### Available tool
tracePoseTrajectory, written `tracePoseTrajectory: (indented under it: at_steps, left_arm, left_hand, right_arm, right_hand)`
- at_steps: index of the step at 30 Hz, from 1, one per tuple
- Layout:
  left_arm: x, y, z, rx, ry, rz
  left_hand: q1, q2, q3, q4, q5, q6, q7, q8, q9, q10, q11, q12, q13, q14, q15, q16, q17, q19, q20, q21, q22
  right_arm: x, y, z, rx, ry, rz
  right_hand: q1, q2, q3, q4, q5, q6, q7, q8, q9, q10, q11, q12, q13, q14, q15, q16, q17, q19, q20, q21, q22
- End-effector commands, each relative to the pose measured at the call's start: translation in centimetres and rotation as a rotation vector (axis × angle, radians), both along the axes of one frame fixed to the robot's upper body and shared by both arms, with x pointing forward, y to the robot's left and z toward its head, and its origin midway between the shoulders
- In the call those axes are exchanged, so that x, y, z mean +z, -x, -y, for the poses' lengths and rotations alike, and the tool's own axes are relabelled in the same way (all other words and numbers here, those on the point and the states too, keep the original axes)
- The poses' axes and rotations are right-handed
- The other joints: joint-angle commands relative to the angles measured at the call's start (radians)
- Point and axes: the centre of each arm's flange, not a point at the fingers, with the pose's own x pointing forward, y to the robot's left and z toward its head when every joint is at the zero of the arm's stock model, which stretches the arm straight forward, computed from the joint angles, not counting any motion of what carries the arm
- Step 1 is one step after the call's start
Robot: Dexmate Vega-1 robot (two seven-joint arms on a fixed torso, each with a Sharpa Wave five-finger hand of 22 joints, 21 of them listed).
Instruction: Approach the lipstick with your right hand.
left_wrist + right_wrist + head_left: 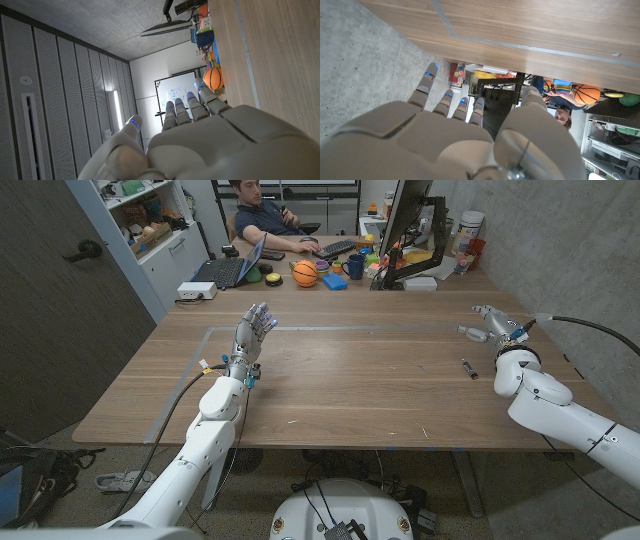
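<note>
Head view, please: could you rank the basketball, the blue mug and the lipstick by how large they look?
1. basketball
2. blue mug, only slightly smaller, so unsure
3. lipstick, clearly smallest, though nearer the camera

The wooden worktop [340,380] carries a pale taped rectangle outline [330,329] across its middle. At the far edge, beyond the fingers, sits an orange basketball [305,273], with a blue mug [355,266] and a flat blue object [334,281] just beside it. An open laptop [232,268] stands further along that edge, near a white box [197,291]. A dark monitor [408,220] rises by the concrete wall [560,250], and a black keyboard [335,248] lies before a seated person [262,220]. White shelving [150,225] stands behind. A whiteboard [172,95] shows in the left wrist view.
</note>
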Motion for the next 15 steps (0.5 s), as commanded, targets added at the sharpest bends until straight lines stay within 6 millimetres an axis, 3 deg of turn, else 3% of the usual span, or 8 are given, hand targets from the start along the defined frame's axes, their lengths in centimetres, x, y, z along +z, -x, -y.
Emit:
tracePoseTrajectory:
  at_steps: [1,15]
  left_arm:
    - [-0.15,0.25,-0.04,0.003,0.0,-0.002]
    - [-0.21,0.32,-0.09,-0.002,0.001,-0.001]
  left_hand:
    - [-0.006,0.007,-0.003,0.002,0.008,0.002,0.006,0.006,0.002,-0.003,0.004,0.004,0.004,0.002,-0.019,0.003,0.003,0.006,-0.003,-0.005,0.006]
    - [-0.007,0.01,-0.006,0.004,0.01,0.002,0.007,0.006,0.002,-0.003,0.003,0.004,0.004,0.001,-0.019,0.002,0.003,0.008,-0.003,-0.009,0.006]
  right_arm:
    - [-0.42,-0.39,0.0,0.008,-0.01,-0.053]
    - [-0.75,-0.61,-0.09,0.016,0.007,-0.132]
  right_hand:
    - [0.017,0.001,-0.01,-0.002,-0.005,0.031,-0.003,0.007,0.003,0.019,-0.01,0.005,0.002,0.02,-0.016,0.008,0.001,0.021,0.003,-0.015,-0.001]
    - [0.037,0.022,-0.028,-0.001,-0.002,0.09,-0.004,0.009,0.002,0.063,-0.022,0.009,0.002,0.049,-0.025,0.009,0.001,0.063,0.003,-0.046,-0.001]
